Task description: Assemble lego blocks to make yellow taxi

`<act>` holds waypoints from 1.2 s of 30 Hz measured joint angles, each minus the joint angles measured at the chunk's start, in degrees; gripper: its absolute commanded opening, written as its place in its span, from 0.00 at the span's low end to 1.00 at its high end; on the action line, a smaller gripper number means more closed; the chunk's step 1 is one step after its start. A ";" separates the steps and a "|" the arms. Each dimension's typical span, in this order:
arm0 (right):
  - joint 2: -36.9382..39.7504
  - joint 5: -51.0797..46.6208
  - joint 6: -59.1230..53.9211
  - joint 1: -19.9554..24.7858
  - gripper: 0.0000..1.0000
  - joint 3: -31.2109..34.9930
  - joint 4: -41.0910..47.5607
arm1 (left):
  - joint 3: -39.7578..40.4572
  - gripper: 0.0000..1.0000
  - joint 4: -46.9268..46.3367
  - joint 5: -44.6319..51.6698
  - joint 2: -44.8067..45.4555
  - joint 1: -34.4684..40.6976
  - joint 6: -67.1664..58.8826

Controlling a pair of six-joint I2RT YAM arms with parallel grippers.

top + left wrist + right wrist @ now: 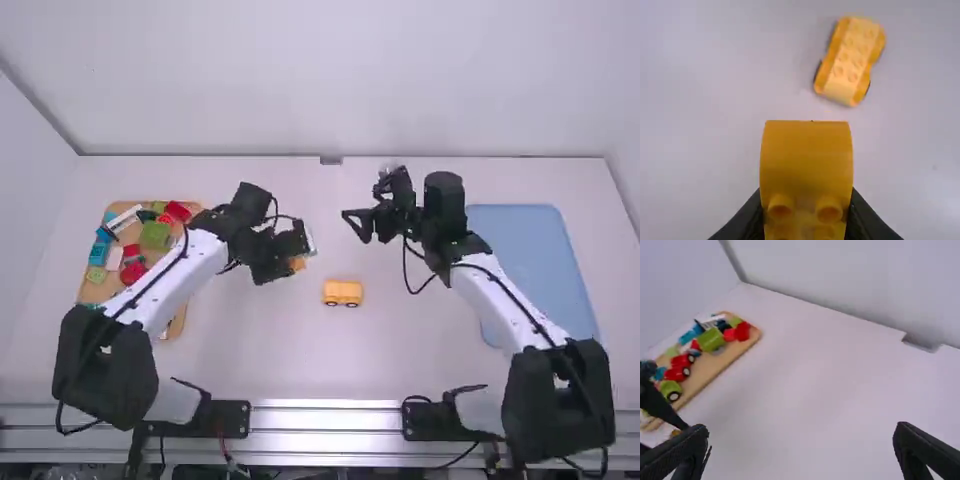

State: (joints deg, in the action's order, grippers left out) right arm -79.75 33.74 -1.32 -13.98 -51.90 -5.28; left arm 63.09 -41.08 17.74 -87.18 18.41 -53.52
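My left gripper (292, 264) is over the table left of centre, shut on a yellow block (297, 263). In the left wrist view the yellow block (806, 160), with a curved smooth end and studs, fills the space between the fingertips of my left gripper (806, 215). The yellow car base (343, 292) stands on its wheels mid-table, apart from the held block; its studded top (850, 60) faces up in the left wrist view. My right gripper (364, 222) hangs beyond the car base, open and holding nothing; in the right wrist view the fingers of my right gripper (802, 445) stand wide apart.
A wooden tray (178, 318) of red, green, blue and white blocks lies at the left, beside the left arm; the same tray (715, 370) is in the right wrist view. A blue tray (520, 240) lies at the right, partly behind the right arm. A wall borders the table's far edge.
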 measured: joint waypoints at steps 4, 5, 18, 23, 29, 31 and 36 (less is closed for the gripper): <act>7.41 -7.30 -1.31 -1.31 0.98 0.00 8.96 | -1.09 0.02 0.94 -5.62 -5.22 2.75 -7.69; 8.46 -8.26 -1.62 -1.53 0.98 0.00 10.14 | -1.22 0.02 1.55 -6.51 -6.27 3.08 -8.46; 23.30 -28.33 -2.67 -10.84 0.98 -0.02 22.36 | -1.29 0.18 6.16 -13.57 -19.65 5.75 -12.24; 22.64 -32.76 -2.03 -12.90 0.98 0.00 21.73 | -1.29 0.88 7.34 -12.24 -19.65 5.75 -12.00; 18.08 -34.32 -1.86 -12.02 0.99 0.00 18.99 | -1.29 0.99 7.85 -9.79 -19.65 5.75 -13.18; 17.22 -34.40 -1.88 -11.63 0.98 0.00 18.64 | -1.29 0.99 8.66 -9.53 -19.65 5.57 -13.18; 16.24 -34.58 -2.03 -10.16 0.99 0.00 18.32 | -1.27 1.00 8.39 -1.42 -19.65 1.77 -15.45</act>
State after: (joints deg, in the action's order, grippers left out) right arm -63.51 -0.84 -3.36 -24.14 -51.90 13.04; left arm 61.82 -32.69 16.32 -106.83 20.18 -68.97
